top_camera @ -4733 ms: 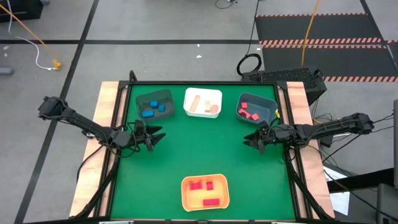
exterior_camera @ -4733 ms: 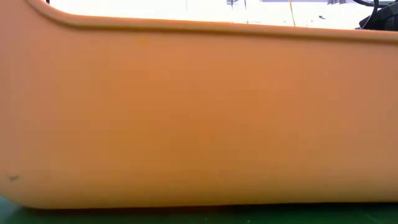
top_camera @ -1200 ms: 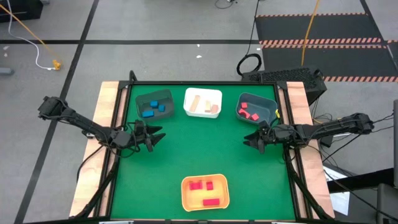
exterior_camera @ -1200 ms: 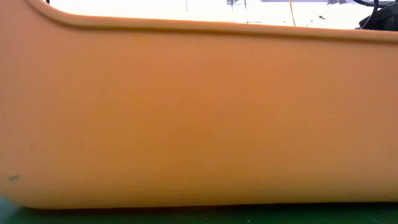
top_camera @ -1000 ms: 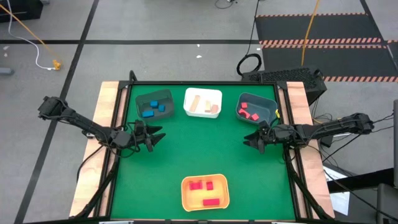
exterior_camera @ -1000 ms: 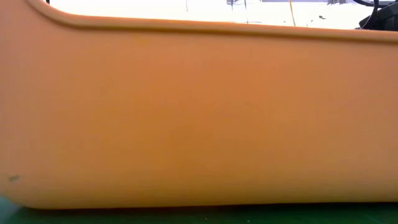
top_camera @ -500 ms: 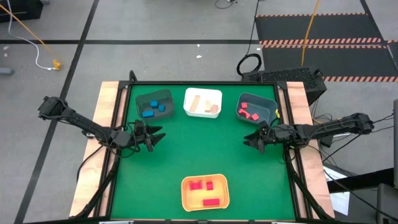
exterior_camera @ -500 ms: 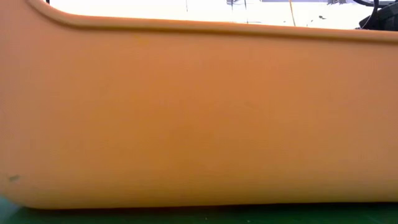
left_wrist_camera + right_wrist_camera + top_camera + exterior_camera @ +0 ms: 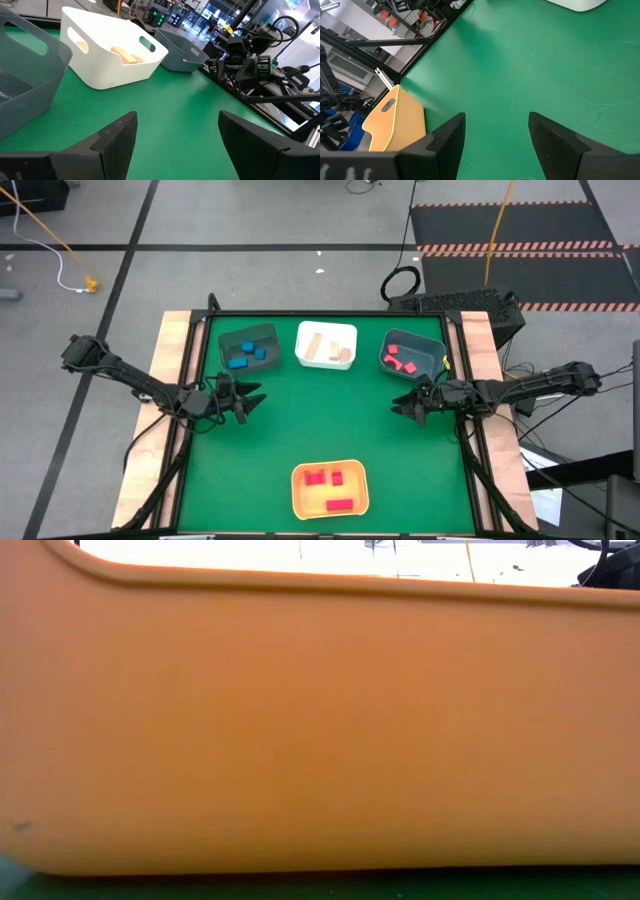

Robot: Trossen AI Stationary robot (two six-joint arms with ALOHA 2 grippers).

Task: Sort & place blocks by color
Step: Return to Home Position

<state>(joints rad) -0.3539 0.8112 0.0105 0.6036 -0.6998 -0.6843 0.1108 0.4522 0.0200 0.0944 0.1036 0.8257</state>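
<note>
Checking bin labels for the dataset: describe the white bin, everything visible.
The white bin is a rectangular tub of smooth, plastic-looking material, with rounded corners and slot cutouts near its rim. It stands upright on the green mat in the middle of the far row. It sits between the left-side grey bin and the right-side grey bin, apart from both. Inside lie pale tan blocks. Nothing else touches it.

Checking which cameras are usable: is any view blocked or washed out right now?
Low view: the wall of the yellow bin fills nearly the whole picture; the strip above its rim is washed out white. High view: even light, no glare on the mat. Wrist views: clear past the open left gripper and right gripper.
</note>
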